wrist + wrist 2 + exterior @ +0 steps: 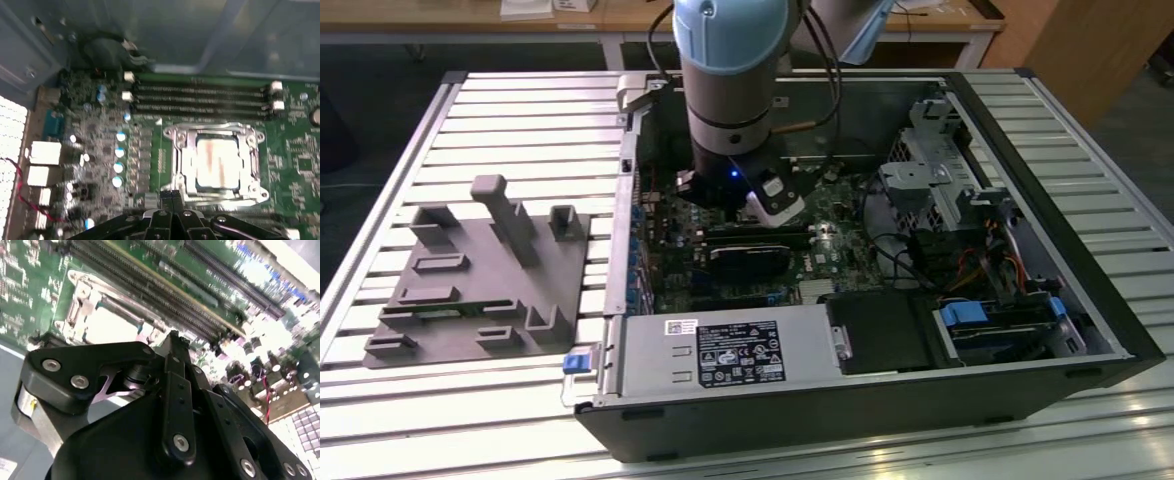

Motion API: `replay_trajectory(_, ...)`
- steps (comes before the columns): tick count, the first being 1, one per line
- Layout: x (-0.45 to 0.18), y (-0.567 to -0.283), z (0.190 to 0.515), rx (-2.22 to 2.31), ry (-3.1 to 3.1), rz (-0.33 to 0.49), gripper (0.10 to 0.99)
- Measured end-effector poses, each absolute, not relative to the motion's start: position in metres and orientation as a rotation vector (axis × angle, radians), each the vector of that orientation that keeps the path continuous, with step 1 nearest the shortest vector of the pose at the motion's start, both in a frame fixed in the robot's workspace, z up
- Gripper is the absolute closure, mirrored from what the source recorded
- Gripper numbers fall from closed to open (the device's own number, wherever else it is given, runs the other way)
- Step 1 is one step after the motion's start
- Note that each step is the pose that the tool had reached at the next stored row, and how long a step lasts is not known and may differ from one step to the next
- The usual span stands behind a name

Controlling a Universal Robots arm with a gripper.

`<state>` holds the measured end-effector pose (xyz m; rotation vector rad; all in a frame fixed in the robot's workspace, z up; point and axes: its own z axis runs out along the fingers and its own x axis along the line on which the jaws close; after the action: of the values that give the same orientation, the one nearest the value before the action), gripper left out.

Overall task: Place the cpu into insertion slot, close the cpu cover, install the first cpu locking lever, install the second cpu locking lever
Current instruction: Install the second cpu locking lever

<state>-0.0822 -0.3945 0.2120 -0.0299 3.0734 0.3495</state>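
Jaws look pressed together, nothing held; the chip is seen seated in its socket just ahead.

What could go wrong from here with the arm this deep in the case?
1. The cpu appears seated and framed by the metal cover of the insertion slot; the gripper, fingers together, sits right at the frame's edge, so a slip could scrape the board.
2. The long card slots run close beside the socket, leaving little room for any sideways motion.
3. In the exterior view the arm stands near the case wall and loose cables; snagging seems possible.
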Motion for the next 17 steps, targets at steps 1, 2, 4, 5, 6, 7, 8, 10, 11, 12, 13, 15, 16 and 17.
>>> replay_trajectory(1,-0.081,-0.395,0.212,-0.028,3.075,0.330,0.980)
replay_trajectory(2,-0.079,-0.395,0.212,-0.026,3.077,0.317,0.980)
replay_trajectory(4,-0.074,-0.395,0.212,-0.023,3.077,0.309,0.980)
replay_trajectory(5,-0.071,-0.394,0.212,-0.022,3.078,0.308,0.980)
replay_trajectory(6,-0.068,-0.394,0.212,-0.022,3.077,0.307,0.980)
replay_trajectory(7,-0.065,-0.394,0.212,-0.021,3.077,0.307,0.980)
replay_trajectory(8,-0.062,-0.393,0.212,-0.021,3.078,0.307,0.980)
replay_trajectory(10,-0.057,-0.390,0.212,-0.021,3.078,0.307,0.980)
replay_trajectory(11,-0.055,-0.388,0.212,-0.021,3.078,0.307,0.980)
replay_trajectory(12,-0.054,-0.386,0.212,-0.021,3.078,0.307,0.980)
replay_trajectory(13,-0.052,-0.383,0.212,-0.021,3.078,0.307,0.980)
replay_trajectory(15,-0.049,-0.379,0.212,-0.021,3.078,0.306,0.980)
replay_trajectory(16,-0.047,-0.377,0.212,-0.021,3.078,0.305,0.980)
replay_trajectory(17,-0.046,-0.375,0.212,-0.021,3.078,0.305,0.980)
